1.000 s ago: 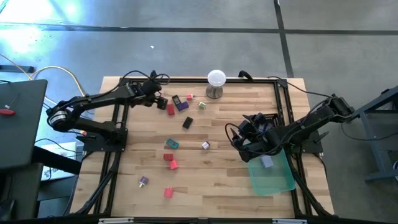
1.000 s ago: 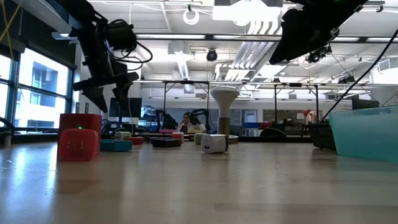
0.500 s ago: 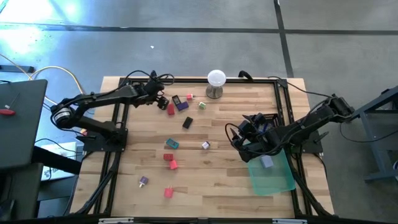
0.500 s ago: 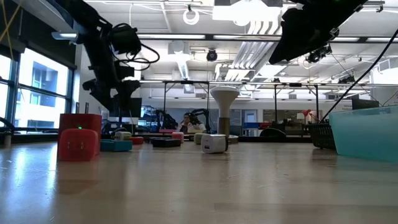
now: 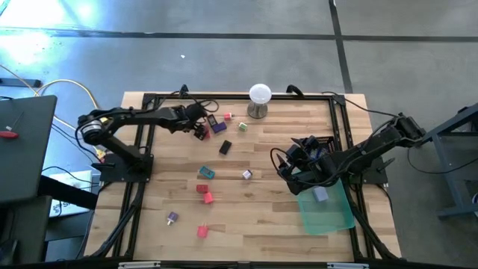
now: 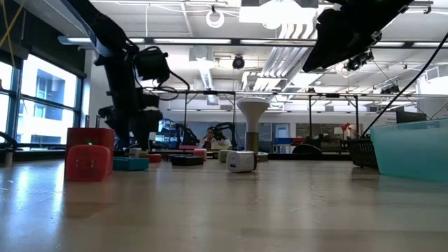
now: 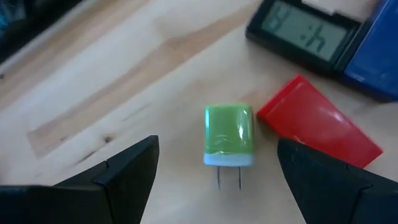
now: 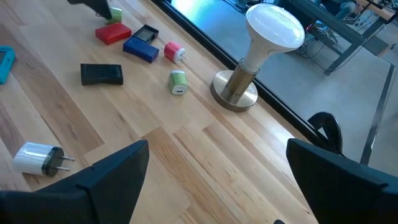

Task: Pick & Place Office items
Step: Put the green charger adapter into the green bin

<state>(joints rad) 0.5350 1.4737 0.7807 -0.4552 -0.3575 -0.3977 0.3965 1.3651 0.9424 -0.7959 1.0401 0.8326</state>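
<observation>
In the upper left of the overhead frame, the left gripper (image 5: 200, 128) hangs over a cluster of office items, its fingers apart and empty, a green plug-in charger (image 7: 229, 135) centred between them in its wrist view, prongs toward the camera. A red block (image 7: 318, 129) lies just beside the charger, so a descending finger could clip or pinch it along with the target, or nudge the charger askew. At centre right, the right gripper (image 5: 287, 172) waits with fingers spread and empty by the translucent green tray (image 5: 336, 217); other items are scattered across the table (image 5: 261, 217).
</observation>
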